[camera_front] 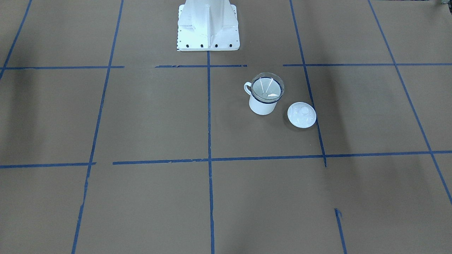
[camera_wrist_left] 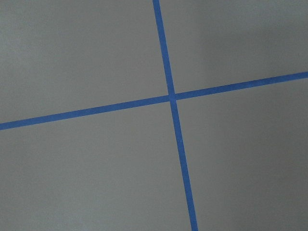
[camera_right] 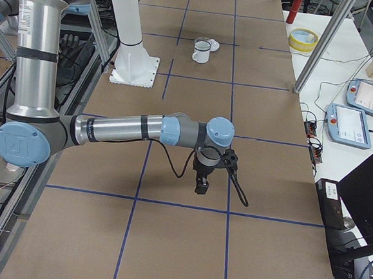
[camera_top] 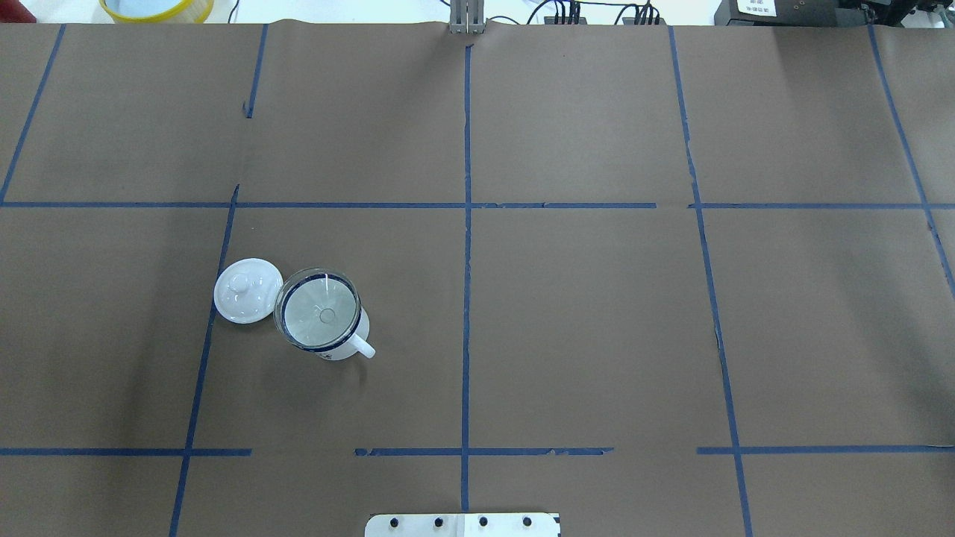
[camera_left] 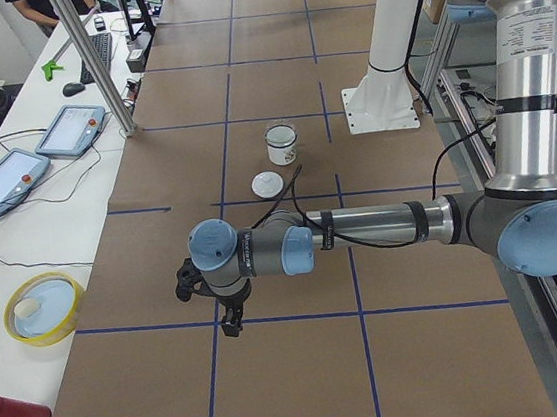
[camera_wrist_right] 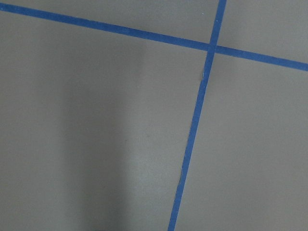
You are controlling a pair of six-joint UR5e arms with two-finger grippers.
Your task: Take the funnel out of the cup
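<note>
The funnel (camera_front: 267, 86) is sitting upright in the cup (camera_front: 262, 106) on the robot's left half of the table (camera_front: 141, 116), a white knobbed lid (camera_front: 301, 114) is lying just beside the cup, and the left hand (camera_left: 233, 324) and right hand (camera_right: 201, 187) are hanging well apart from them, both open.

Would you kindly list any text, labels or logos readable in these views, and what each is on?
Nothing reads clearly.
left arm label: print too small.
white sticker on a dark box: blurred.
right arm shoulder cap: a mark, illegible.
</note>
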